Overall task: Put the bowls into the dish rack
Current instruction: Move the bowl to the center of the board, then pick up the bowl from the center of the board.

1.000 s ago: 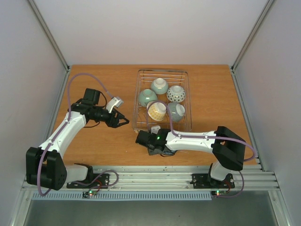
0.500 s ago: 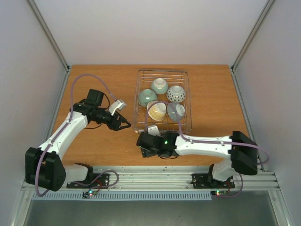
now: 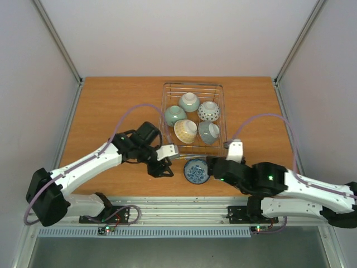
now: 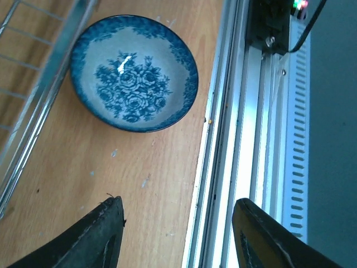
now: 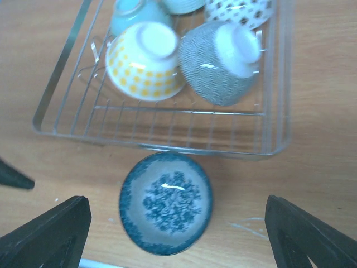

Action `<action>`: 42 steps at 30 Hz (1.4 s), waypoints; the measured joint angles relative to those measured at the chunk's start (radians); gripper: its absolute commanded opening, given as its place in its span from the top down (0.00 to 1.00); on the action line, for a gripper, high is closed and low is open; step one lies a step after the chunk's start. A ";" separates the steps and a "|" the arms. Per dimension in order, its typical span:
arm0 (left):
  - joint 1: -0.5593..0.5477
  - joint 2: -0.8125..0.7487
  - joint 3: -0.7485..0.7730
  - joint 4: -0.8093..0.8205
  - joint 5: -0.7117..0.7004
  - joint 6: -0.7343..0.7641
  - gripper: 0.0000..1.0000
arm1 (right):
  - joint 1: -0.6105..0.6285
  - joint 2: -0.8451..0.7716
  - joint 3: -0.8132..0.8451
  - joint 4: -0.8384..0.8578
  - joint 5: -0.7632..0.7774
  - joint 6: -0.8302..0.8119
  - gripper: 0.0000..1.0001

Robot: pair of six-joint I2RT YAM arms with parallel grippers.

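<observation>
Lying inside the dish rack (image 3: 193, 84) are five bowls, all turned mouth-down with the foot ring up. A pale green bowl (image 3: 189, 101) is placed at the far end and a second pale green bowl (image 3: 174, 115) at the left. A dotted white bowl (image 3: 208, 110) is at the right. The near row holds a yellow-patterned bowl (image 5: 146, 60) and a grey hatched bowl (image 5: 219, 54).

A blue floral bowl (image 3: 196, 170) is set on the bench (image 3: 111, 100) mouth-up, just outside the rack's near rim and apart from the wire. An aluminium rail (image 4: 223, 139) at the bench's near edge runs just beside it. Bare bench is seen left and right of the rack, whose long axis runs away from the arm bases.

The left end effector (image 4: 178, 231) is partly open and empty — it is held left of the blue bowl. The right end effector (image 5: 175, 204) is spread wide and grips nothing — it is held just right of that bowl.
</observation>
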 measured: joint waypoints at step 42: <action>-0.390 0.322 0.137 0.106 -0.492 -0.108 0.59 | 0.000 -0.019 -0.144 -0.159 0.087 0.258 0.12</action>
